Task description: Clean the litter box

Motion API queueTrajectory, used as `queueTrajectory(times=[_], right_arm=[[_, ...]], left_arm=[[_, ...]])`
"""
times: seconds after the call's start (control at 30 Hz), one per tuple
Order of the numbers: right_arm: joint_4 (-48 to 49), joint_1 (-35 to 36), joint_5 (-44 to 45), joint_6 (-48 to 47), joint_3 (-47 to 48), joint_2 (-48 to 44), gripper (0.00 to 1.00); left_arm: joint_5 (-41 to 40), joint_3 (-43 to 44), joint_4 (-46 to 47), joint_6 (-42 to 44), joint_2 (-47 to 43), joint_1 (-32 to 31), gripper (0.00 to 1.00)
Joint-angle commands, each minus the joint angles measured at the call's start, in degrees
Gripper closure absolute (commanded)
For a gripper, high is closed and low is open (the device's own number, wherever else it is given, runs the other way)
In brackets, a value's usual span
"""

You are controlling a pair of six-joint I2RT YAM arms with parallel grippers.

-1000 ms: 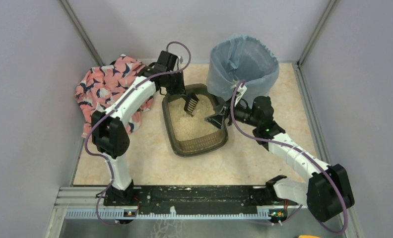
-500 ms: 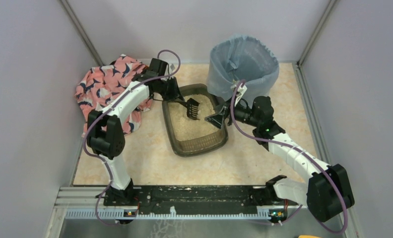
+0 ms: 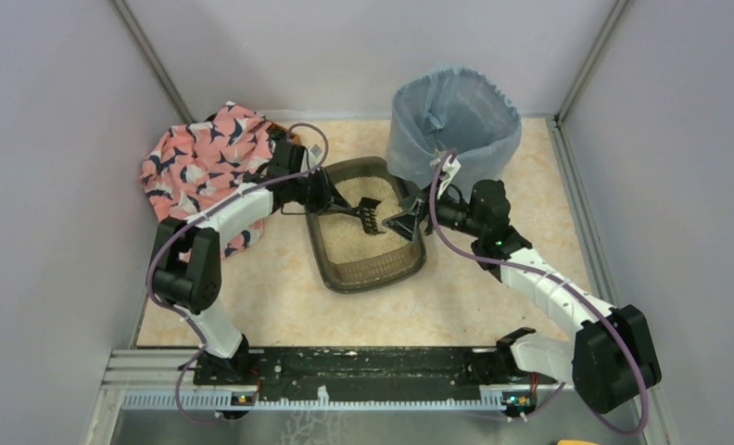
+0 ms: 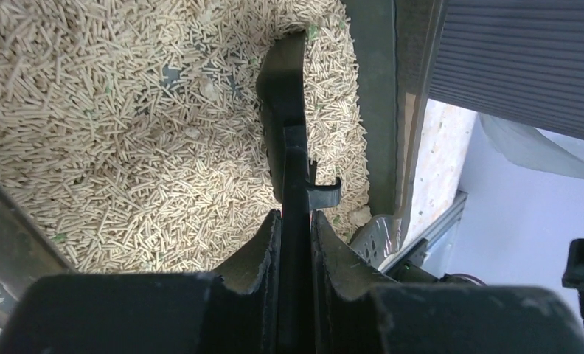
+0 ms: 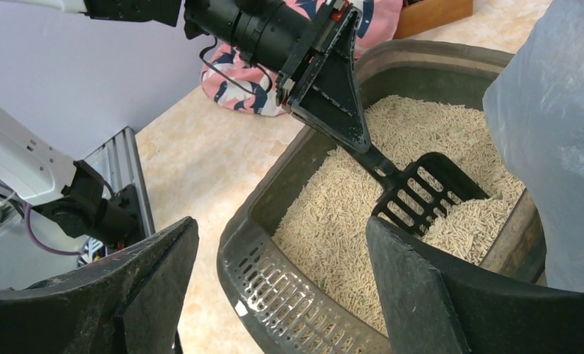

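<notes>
- The litter box sits on the table between your two arms. It holds beige pellets (short sticks rather than sand, seen close up).
- Inside the box, near its middle, the black slotted scoop has its head down on the pellets.
- Your left gripper reaches in over the box's left wall, its jaws pinched tight on the scoop's handle.
- Your right gripper hangs at the box's right rim with its fingers spread wide and nothing between them.
- Just beyond the box's far right corner stands the round bin with its blue-grey liner.
- Off the box's far left corner lies a pink patterned cloth, bunched up.
</notes>
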Motion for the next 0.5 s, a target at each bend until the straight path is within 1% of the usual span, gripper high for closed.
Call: queueTrajectory(times=[0.0,0.3,0.47], right_arm=[[2.0,0.4,-0.2,-0.8,1.0,0.6,0.16],[2.4,0.4,-0.7,-0.5,1.3,1.9,0.16],[2.8,0.4,-1.2,-0.1,1.4,2.7,0.16]], left_arm=[[4.9,-5.6,3.2,-2.6,-1.2,0.6,1.0],[13.5,-13.9,10.2,-2.9,-10.3,7.4,1.0],[18.8,-20.3,18.5,-5.4,-13.2,9.4,1.0]])
